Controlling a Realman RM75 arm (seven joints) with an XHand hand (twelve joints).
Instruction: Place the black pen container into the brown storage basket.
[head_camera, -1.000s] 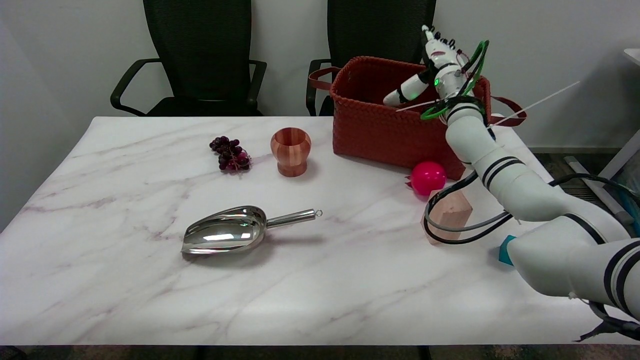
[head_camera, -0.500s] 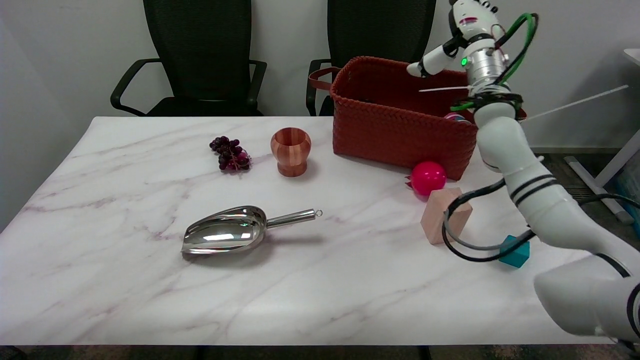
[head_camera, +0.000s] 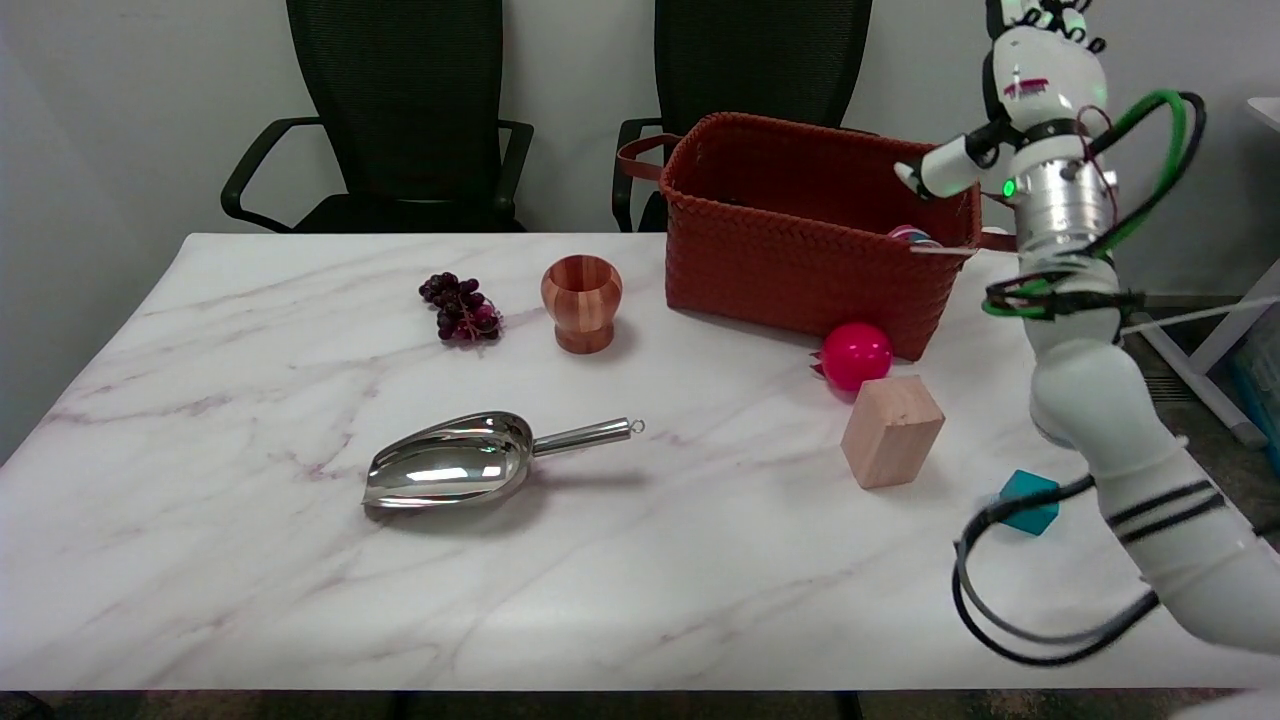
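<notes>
The brown woven storage basket (head_camera: 800, 270) stands at the table's far right. No black pen container shows anywhere on the table; the basket's inside is mostly hidden by its near wall. A small pink-rimmed thing (head_camera: 908, 235) peeks over the rim in the right corner. My right hand (head_camera: 1035, 90) is raised in the air just right of the basket, above rim height. It holds nothing, its thumb (head_camera: 940, 170) sticks out toward the basket, and its fingertips are cut off by the picture's top edge.
A pink ball (head_camera: 856, 356), a wooden block (head_camera: 890, 430) and a teal block (head_camera: 1028, 502) lie in front of the basket. Farther left are a wooden cup (head_camera: 581, 300), dark grapes (head_camera: 462, 308) and a metal scoop (head_camera: 470, 472). Two black chairs stand behind the table.
My right hand has lifted from over the basket's right end and swung out to the right, now beside it. The arm no longer covers the wooden block.
</notes>
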